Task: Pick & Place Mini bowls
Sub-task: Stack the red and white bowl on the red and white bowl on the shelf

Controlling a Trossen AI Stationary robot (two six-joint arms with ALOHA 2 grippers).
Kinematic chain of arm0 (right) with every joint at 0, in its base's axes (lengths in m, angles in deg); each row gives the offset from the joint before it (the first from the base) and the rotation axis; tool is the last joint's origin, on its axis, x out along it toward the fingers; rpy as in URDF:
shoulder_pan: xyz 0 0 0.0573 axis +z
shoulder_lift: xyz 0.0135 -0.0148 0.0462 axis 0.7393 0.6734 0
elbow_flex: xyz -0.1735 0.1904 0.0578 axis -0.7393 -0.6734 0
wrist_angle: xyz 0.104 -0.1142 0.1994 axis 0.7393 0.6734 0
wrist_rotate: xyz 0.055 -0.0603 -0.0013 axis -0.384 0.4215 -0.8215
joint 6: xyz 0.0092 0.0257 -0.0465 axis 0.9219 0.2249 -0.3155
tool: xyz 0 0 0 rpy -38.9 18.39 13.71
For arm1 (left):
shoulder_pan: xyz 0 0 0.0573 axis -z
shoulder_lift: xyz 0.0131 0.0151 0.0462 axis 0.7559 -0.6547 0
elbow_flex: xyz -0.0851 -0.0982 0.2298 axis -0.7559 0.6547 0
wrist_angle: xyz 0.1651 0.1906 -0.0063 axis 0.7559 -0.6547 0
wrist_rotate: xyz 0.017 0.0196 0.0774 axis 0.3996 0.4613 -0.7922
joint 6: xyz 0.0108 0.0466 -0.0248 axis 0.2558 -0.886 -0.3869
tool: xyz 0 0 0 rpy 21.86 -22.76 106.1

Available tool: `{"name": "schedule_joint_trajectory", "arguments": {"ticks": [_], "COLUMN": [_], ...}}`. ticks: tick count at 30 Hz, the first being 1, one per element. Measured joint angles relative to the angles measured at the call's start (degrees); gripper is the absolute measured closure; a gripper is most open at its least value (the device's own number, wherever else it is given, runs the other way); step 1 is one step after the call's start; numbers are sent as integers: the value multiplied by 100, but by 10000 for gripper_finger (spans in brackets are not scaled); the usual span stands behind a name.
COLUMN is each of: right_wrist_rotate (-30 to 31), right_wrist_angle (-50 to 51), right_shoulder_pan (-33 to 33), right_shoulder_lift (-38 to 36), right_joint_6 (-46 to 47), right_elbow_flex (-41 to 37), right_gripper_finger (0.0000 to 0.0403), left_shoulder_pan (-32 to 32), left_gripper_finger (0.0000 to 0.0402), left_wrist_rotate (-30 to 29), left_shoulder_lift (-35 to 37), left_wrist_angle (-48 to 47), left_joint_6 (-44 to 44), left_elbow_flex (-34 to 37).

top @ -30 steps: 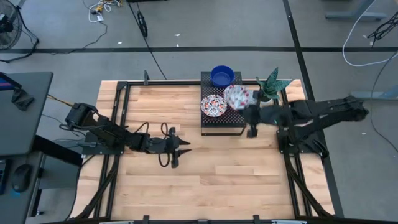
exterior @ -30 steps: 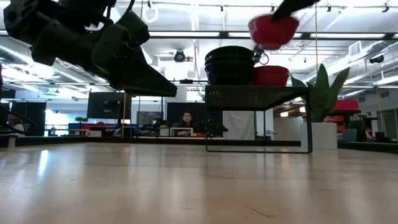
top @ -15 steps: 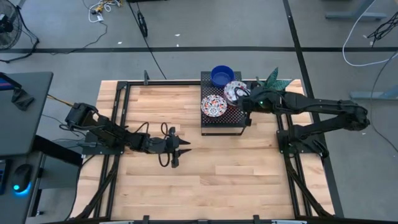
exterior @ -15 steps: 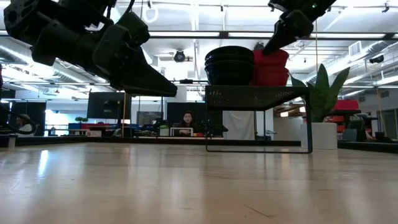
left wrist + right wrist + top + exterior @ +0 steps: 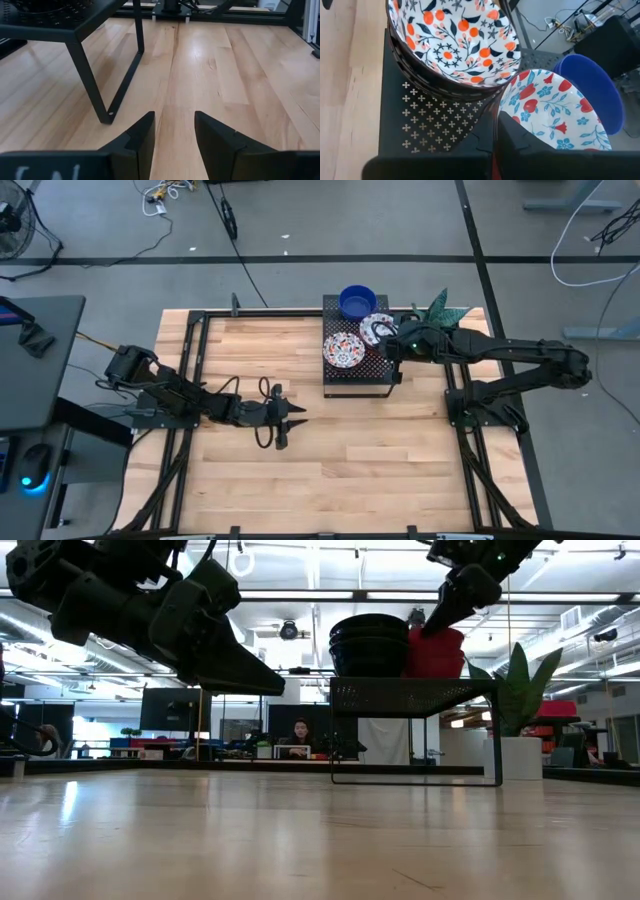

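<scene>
The mini bowls sit on a black perforated rack point(image 5: 358, 370): a cobalt blue one point(image 5: 357, 302), an orange-flowered one point(image 5: 343, 348) atop a dark stack point(image 5: 370, 640), and a white one with red and blue flowers point(image 5: 376, 329) atop a red-sided stack point(image 5: 435, 652). My right gripper point(image 5: 390, 343) is shut on that red-and-blue bowl point(image 5: 545, 110) at the rack's right side. My left gripper point(image 5: 173, 140) is open and hangs over bare wood left of the rack point(image 5: 290, 420). My right gripper pinches the red-and-blue floral bowl by its rim point(image 5: 498, 112), one finger point(image 5: 525, 145) inside the bowl and the other outside. The fingers come slanting down from the table's right side. The bowl rests nested on the red stack on the rack.
A potted plant point(image 5: 440, 315) in a white pot point(image 5: 518, 755) stands just right of the rack, close to my right arm. The rack's thin legs point(image 5: 95, 85) stand ahead of my left gripper. Bare wood stretches over the table's near half point(image 5: 340, 470).
My right gripper, holding the red-and-blue bowl lifted above the rack, moved toward the far-left and down. The bowl now sits on the red stack. Over the last half second the arm barely shifted. The left arm stayed still.
</scene>
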Motion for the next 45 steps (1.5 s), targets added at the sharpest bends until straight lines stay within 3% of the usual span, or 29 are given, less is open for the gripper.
{"name": "schedule_joint_trajectory", "arguments": {"ticks": [13, 33, 39, 45], "right_wrist_rotate": [-7, -259, -507, -627], "right_wrist_angle": [47, 177, 168, -138], "right_shoulder_pan": [-180, -185, -186, -220], "right_shoulder_lift": [234, -106, -277, -211], "right_joint_6": [286, 507, 544, 682], "right_elbow_flex": [2, 2, 2, 2], "right_gripper_finger": [379, 230, 245, 342], "left_shoulder_pan": [0, 0, 0, 0], "left_gripper_finger": [260, 260, 260, 259], "left_wrist_rotate": [0, 0, 0, 0], "left_shoulder_lift": [0, 0, 0, 0], "left_wrist_angle": [9, 9, 9, 9], "left_joint_6": [0, 2, 2, 2], "left_elbow_flex": [0, -2, -2, -2]}}
